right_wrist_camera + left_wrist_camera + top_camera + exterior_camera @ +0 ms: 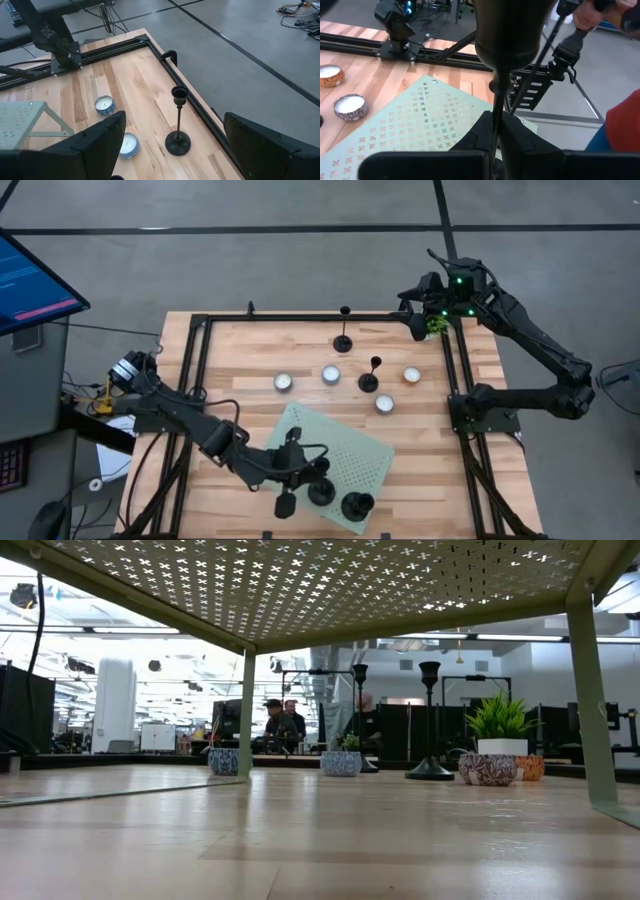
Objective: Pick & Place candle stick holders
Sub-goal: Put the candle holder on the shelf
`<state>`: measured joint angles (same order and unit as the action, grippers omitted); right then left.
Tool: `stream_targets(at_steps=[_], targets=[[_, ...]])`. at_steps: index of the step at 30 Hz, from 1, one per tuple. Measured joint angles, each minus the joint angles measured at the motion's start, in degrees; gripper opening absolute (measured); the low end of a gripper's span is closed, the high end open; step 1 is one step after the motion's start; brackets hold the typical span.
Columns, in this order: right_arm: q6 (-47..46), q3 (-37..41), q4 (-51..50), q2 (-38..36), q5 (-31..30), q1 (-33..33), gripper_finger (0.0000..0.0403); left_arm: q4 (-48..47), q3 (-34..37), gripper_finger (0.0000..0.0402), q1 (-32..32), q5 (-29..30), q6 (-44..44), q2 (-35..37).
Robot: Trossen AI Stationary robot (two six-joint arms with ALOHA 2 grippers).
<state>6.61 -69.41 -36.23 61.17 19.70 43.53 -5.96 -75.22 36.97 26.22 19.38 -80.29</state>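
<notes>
— Status, please: where are the candle stick holders?

— I count four from above. One holder (344,340) stands alone near the far rail of the worktop (250,350), upright; my right wrist camera sees it too (178,125). A second holder (370,378) stands upright among the tealight candles (331,374), between two of them in the middle row. A third holder (357,506) sits on the pale green perforated stand (350,445) at its near edge. The fourth holder (318,485) is also over that stand, and my left hand (300,463) has it.

— How is the left hand set?

— Closed on the thin stem. From the left wrist camera the stem (496,120) runs straight up between the dark fingers (517,137), and the cup (509,30) fills the frame above them. I can't tell whether the base is resting on the green stand or just off it.

— And the right hand?

— Right hand (428,315) waits at the far right corner of the worktop, above the rail. Its fingers (100,137) are spread wide and hold nothing.

— Anything else worth noting?

— The table-level camera looks out from under the green stand (330,585); two holders (430,720) and small patterned candle cups (488,768) line up in the distance. People sit well behind, in the room (283,720).
</notes>
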Motion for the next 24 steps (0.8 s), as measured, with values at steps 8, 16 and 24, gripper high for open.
stream_targets(at_steps=[8,16,24], targets=[[0.00,0.00,0.00,0.00,0.00,0.00,0.0327,-0.02,0.00,0.0012,-0.07,0.35,-1.03,-0.02],[0.00,0.00,0.00,0.00,0.00,0.00,0.0327,0.33,-0.02,0.0013,-0.13,-0.41,-0.98,-0.44],[0.00,0.00,-0.13,0.00,-0.01,0.00,0.0327,0.18,-0.02,0.0020,-0.50,-0.63,-1.34,-0.44]])
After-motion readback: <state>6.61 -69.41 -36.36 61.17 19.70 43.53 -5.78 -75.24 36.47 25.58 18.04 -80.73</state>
